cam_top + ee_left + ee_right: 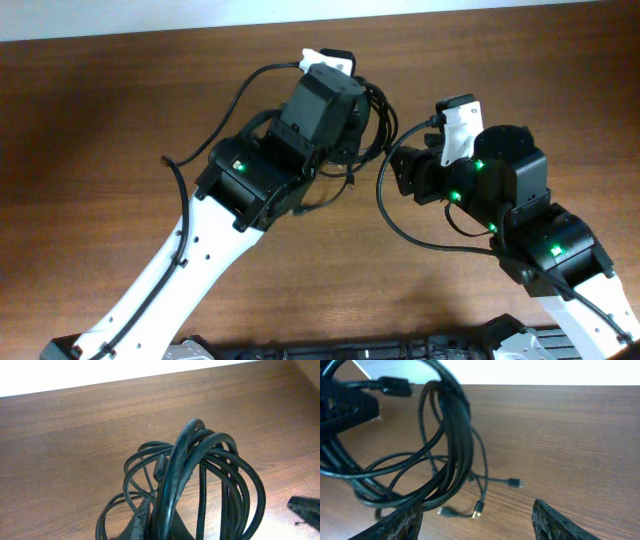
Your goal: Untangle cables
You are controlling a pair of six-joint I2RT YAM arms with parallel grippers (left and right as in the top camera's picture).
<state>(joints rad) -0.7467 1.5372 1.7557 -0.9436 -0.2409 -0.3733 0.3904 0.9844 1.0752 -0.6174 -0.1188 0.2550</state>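
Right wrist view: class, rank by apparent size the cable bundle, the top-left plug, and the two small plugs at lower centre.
1. cable bundle
2. top-left plug, though likely nearer the camera
3. black-tipped plug and gold-tipped plug: too alike to rank

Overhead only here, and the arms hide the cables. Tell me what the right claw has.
Observer: Nothing. The right claw is open, and the cable bundle hangs beside one finger.
Operator: Find me a loose end.
Observer: Two hang in the air ahead of that claw: a black plug and a gold-tipped plug.
Operator: Report the left wrist view.
Observer: It shows the loops arching up above the wood, with a boxy plug caught among them.
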